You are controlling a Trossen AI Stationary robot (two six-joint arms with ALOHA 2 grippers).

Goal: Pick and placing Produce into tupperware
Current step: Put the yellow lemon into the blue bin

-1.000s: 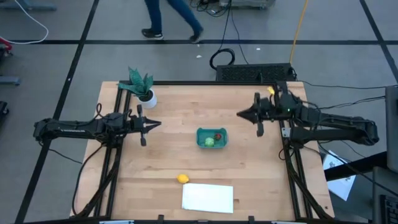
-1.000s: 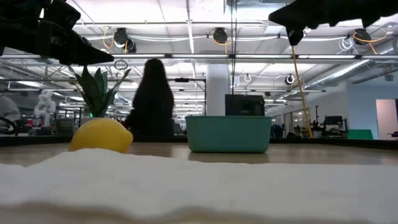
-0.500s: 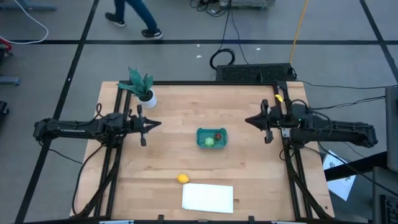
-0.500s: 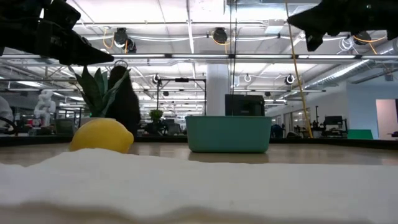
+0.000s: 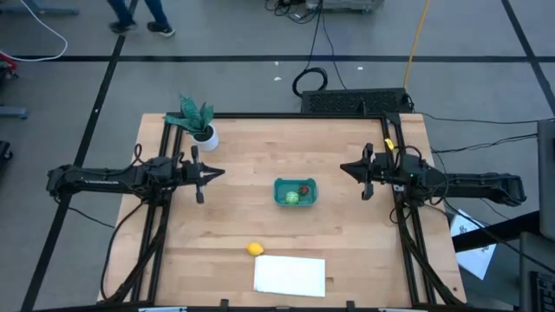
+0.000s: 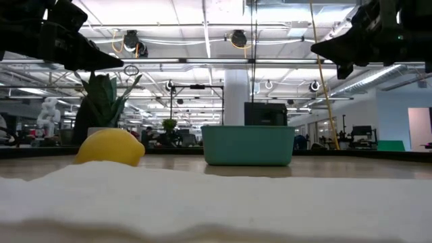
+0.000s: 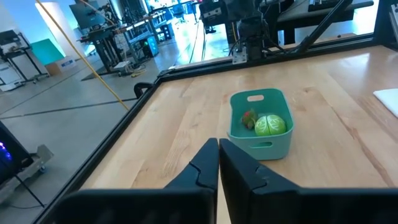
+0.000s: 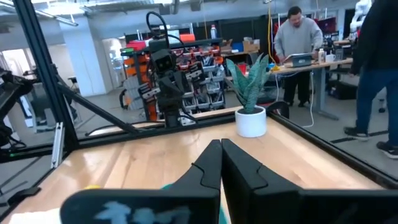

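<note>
Teal tub (image 7: 260, 127) — green (image 7: 270, 125), red (image 7: 250, 117) produce inside.

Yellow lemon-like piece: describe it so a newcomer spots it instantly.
On the wooden table, find the flat white sheet at the near edge. The yellow lemon lies by its upper-left corner, alone on bare wood; the green and red pieces sit inside the teal tub.

The tupperware (image 5: 296, 191) is teal-blue and holds one round green produce piece (image 5: 292, 198) with pale veining and one small red piece (image 5: 304, 189). Near it on the light wood-grain desk (image 5: 243, 165) lie a yellow lemon (image 5: 254, 249) and a plain white sheet (image 5: 290, 276). The plant (image 5: 194, 115) has green leaves in a white pot (image 5: 206, 135); both arms' fingers (image 7: 217, 171) are dark.
</note>
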